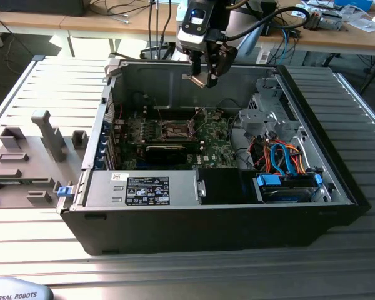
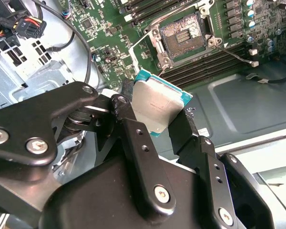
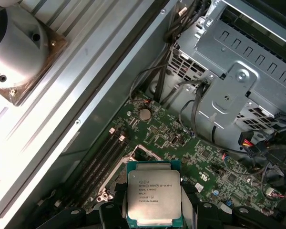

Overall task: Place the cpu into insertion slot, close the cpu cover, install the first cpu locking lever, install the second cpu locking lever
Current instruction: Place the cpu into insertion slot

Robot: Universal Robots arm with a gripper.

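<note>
While end effector clamps cpu, chip hangs tilted.

The black two-fingered gripper is pointing downward, its fingers clamping the flat silver-grey square cpu between them.

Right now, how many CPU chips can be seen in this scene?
1. The cpu is clamped in the gripper, held above the motherboard; the insertion slot is bare. Others could be hidden elsewhere in the case.
</note>
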